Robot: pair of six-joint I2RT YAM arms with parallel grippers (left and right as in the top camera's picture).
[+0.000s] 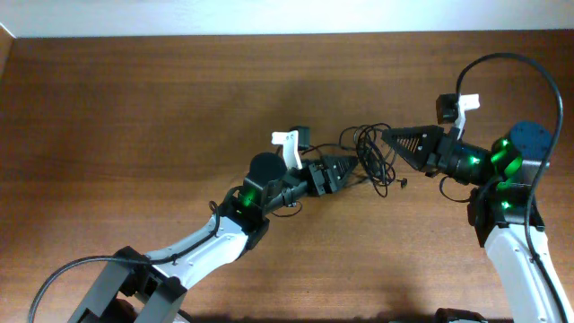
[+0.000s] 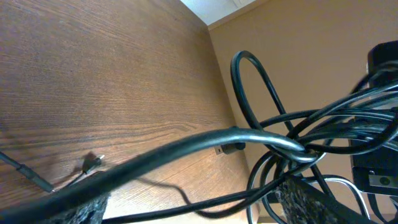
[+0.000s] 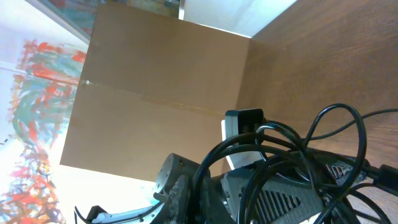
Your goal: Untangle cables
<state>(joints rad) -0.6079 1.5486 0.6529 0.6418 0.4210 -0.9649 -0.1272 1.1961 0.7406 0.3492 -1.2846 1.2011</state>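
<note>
The cables [image 1: 372,151] form one knotted black bundle at the table's middle, between my two grippers. My right gripper [image 1: 387,136] comes in from the right and is shut on a strand of the bundle; in the right wrist view the cables [image 3: 292,146] loop up out of the closed gripper [image 3: 191,196]. My left gripper [image 1: 352,166] is at the bundle's left side, open. In the left wrist view the gripper [image 2: 193,208] has strands of the cables [image 2: 186,146] running across the wide gap between its fingers. A small plug end [image 1: 402,183] hangs from the bundle.
The brown wooden table [image 1: 134,108] has a pale wall along its far edge. Another loose plug end [image 2: 93,163] rests on the table to the left in the left wrist view. The left arm's camera mount [image 1: 287,144] stands beside the bundle.
</note>
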